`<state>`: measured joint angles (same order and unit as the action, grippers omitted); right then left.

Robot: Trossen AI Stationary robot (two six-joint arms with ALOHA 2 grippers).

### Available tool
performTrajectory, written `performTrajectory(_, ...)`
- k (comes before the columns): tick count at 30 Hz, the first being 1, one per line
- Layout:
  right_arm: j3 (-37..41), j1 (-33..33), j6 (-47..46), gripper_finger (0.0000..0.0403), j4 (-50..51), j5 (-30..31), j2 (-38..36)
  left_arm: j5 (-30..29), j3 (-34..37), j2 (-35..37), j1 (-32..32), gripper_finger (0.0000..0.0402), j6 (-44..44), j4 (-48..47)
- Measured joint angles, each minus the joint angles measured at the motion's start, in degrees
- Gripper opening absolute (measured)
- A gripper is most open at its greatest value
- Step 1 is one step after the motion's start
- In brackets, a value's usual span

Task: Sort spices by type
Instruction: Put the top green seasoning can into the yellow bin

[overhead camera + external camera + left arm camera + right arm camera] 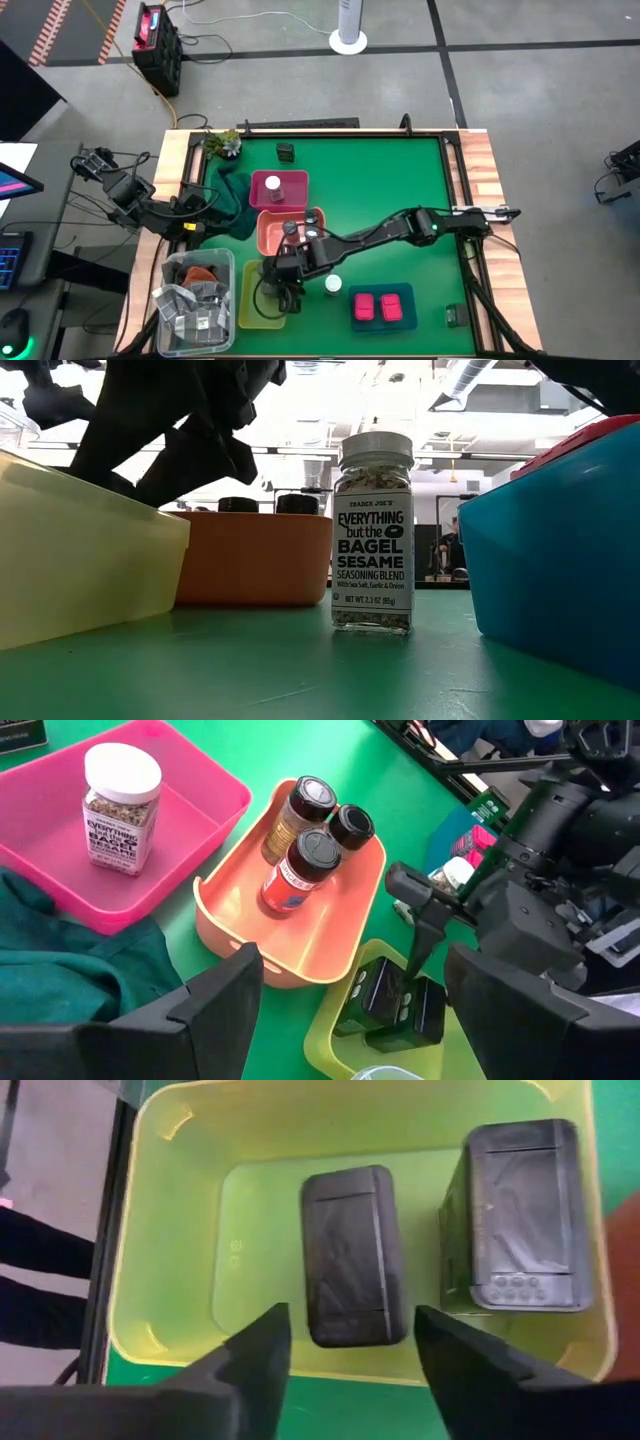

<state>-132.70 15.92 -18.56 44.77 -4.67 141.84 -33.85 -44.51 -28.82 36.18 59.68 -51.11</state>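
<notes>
My right gripper (350, 1345) hangs low, fingers spread wide and empty, while my left gripper (350, 1005) (likewise parted) waits aside.

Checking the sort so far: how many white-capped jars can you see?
2. One white-capped jar stands in the pink tray. The other white-capped jar stands on the green mat between the yellow tray and the blue tray. Others may be hidden.
</notes>
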Motion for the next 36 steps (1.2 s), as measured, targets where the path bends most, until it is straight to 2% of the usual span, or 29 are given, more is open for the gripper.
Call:
performTrajectory(5,0.00,-0.04,0.02,0.0278,-0.25,0.00,0.00,0.01,0.00,0.00,-0.01,0.0294,0.09,0.00)
performTrajectory(15,-2.30,-0.41,-0.88,0.0282,4.67,0.23,-4.04,0.09,0.00,0.00,-0.02,0.0294,0.11,-0.01)
performTrajectory(20,-2.13,-1.74,-1.05,0.0282,9.08,3.18,-7.93,-0.43,0.00,0.00,-1.04,0.0294,0.10,-0.52)
performTrajectory(29,-2.12,-9.74,2.72,0.0282,8.29,7.85,-14.25,0.31,0.00,-0.02,-9.21,0.0294,-1.16,-0.61)
performTrajectory(36,-2.03,-20.22,8.10,0.0282,7.00,8.17,-13.59,0.32,0.00,-1.13,-16.37,0.0294,-5.44,-0.55)
